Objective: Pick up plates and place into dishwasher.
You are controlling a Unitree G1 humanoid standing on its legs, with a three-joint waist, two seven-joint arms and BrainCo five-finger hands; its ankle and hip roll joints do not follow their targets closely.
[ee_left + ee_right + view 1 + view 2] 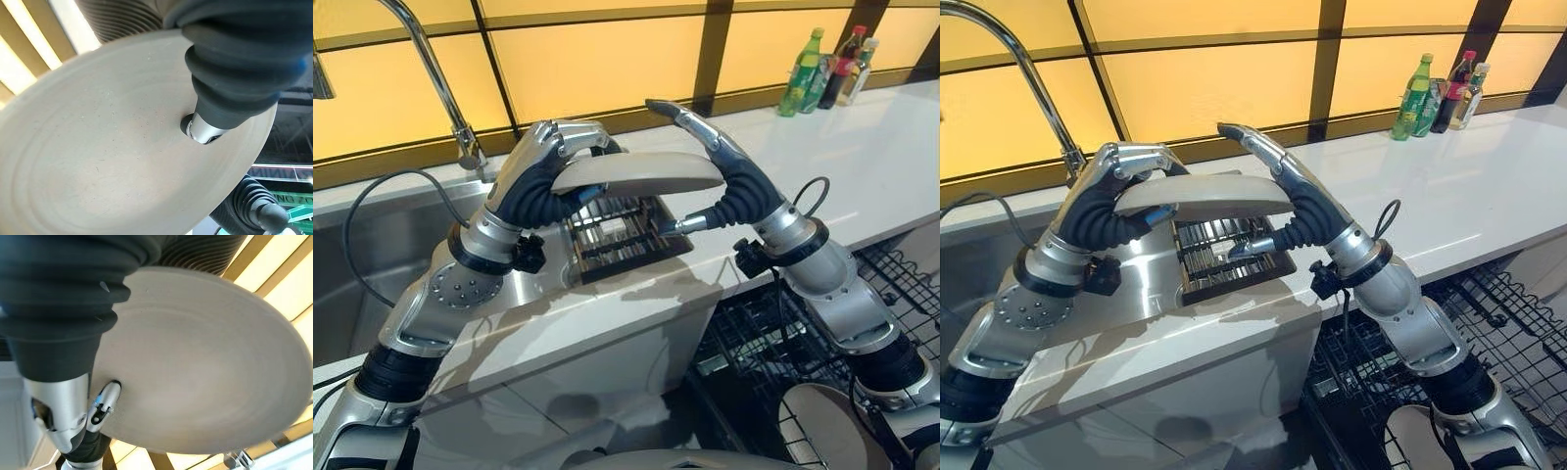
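Nearest, at 5 o'clock of the left eye view, the dishwasher rack [901, 284] stands open with one plate already in it [832, 421], so the job is partly done. The step in hand, as I judge it, is to close the right hand on the rim of the lifted plate [641, 173] above the tabletop [862, 157]. To do it well the left hand should stay steady and keep the same pressure on the rim, because the plate is held by that hand alone and would slip if the grip loosens; it must also be tilted to its edge before it enters the wires.

At the centre, the plate is in the air, almost flat, above the dark drying rack [617, 240]. The left hand [553, 157] is at its 9 o'clock side, fingers curled over the rim and grasping it. The right hand [720, 162] is at its 3 o'clock side, fingers rather straight, raised above the rim with the thumb under the plate.

Farther, the faucet [440, 78] is at 10 o'clock and some bottles [822, 69] at 1 o'clock
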